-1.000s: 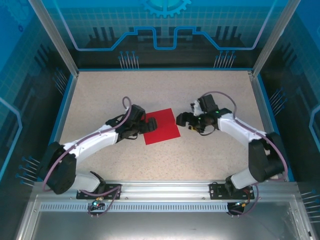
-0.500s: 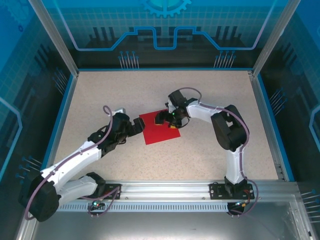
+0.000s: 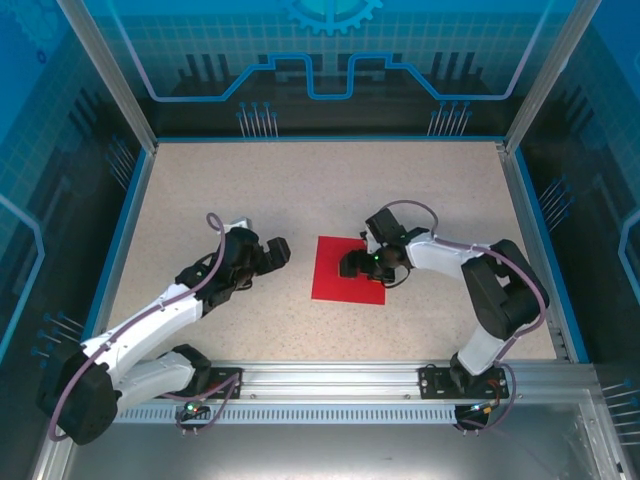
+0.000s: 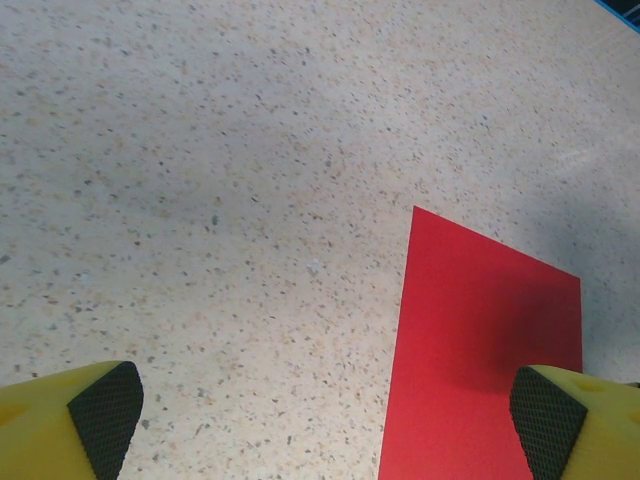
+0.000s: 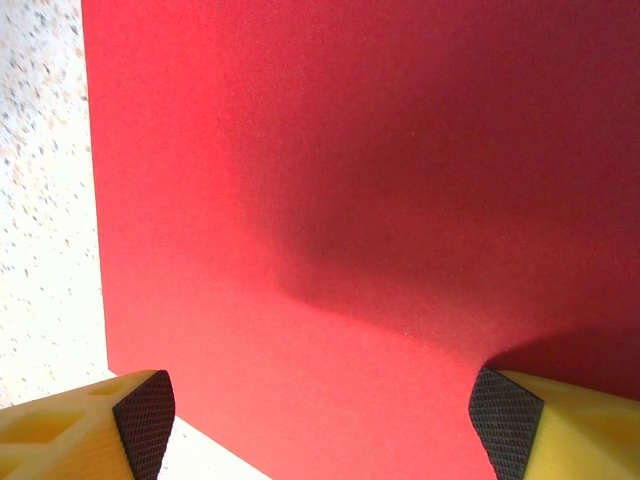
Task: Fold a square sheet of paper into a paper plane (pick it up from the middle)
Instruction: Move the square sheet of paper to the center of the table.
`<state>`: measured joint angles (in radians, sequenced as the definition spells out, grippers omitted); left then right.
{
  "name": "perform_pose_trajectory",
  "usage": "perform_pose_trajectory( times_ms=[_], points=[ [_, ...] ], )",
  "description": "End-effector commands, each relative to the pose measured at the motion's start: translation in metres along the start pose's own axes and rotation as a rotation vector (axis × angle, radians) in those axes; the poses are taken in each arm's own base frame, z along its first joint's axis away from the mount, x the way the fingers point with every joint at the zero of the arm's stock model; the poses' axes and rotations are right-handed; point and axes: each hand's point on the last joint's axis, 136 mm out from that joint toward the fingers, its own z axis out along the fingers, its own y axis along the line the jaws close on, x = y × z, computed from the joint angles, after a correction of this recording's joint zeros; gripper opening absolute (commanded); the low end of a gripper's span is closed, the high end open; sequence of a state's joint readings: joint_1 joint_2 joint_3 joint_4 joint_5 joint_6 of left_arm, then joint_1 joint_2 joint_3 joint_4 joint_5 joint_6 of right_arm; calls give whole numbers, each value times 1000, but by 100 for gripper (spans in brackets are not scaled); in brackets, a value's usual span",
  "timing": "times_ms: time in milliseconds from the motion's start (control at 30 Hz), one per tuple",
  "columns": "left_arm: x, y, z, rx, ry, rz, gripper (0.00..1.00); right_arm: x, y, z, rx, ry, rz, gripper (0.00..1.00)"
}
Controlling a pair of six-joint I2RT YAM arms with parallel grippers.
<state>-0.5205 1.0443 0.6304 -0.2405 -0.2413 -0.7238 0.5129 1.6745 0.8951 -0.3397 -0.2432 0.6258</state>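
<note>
The square sheet of paper [image 3: 335, 277] is bright red and lies flat and unfolded on the speckled table, a little right of centre. My right gripper [image 3: 358, 266] is low over the sheet's right half, open. In the right wrist view its fingertips [image 5: 505, 418] straddle the red sheet [image 5: 330, 200], the right pad down at the paper surface and nothing between the jaws. My left gripper [image 3: 276, 250] hangs open to the left of the sheet, apart from it. From the left wrist, the sheet [image 4: 480, 340] lies ahead to the right, near the right fingertip [image 4: 545, 420].
The speckled tabletop [image 3: 300, 180] is bounded by a blue rim and clear walls [image 3: 130, 120]. A metal rail [image 3: 330, 378] with the arm bases runs along the near edge. Open table lies behind and to both sides of the sheet.
The sheet has slid right and toward the near edge together with my right gripper. The left gripper drew back off the sheet's left edge earlier and has since barely moved.
</note>
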Motion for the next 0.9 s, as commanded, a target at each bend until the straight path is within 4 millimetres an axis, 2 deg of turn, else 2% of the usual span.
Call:
perform_pose_trajectory(
  times_ms=[0,33,67,167,200,267,333,400,600,667,733,767,800,867],
  points=[
    [6,-6,4,41,31,24,98,22,-30,-1,85,83,0,83],
    [6,-7,3,41,34,31,98,22,-26,-5,77,81,-13,83],
    [5,-8,2,43,34,35,99,11,-16,-14,72,50,-30,84],
    [6,7,3,-47,45,50,98,4,-4,-33,154,4,-61,86],
    [7,9,2,-62,57,63,98,6,7,-34,133,7,-72,86],
    [9,9,0,-57,65,64,99,12,30,-32,68,14,-104,86],
    [9,6,-2,-25,47,55,99,21,42,-26,62,22,-122,86],
    [7,5,-5,5,21,47,98,28,45,-18,65,38,-122,86],
    [4,6,-19,48,-29,27,99,48,31,9,80,109,-130,86],
    [7,-3,-22,109,-19,65,98,57,14,11,127,139,-148,86],
    [8,-4,-23,116,-15,65,98,67,-4,9,186,167,-169,86],
    [9,-4,-23,115,-10,71,98,67,-7,6,186,168,-182,86],
    [9,-3,-23,112,-4,66,99,78,-16,7,181,200,-192,86],
    [12,-2,-20,99,10,61,98,86,-21,0,186,237,-237,85]
  ],
)
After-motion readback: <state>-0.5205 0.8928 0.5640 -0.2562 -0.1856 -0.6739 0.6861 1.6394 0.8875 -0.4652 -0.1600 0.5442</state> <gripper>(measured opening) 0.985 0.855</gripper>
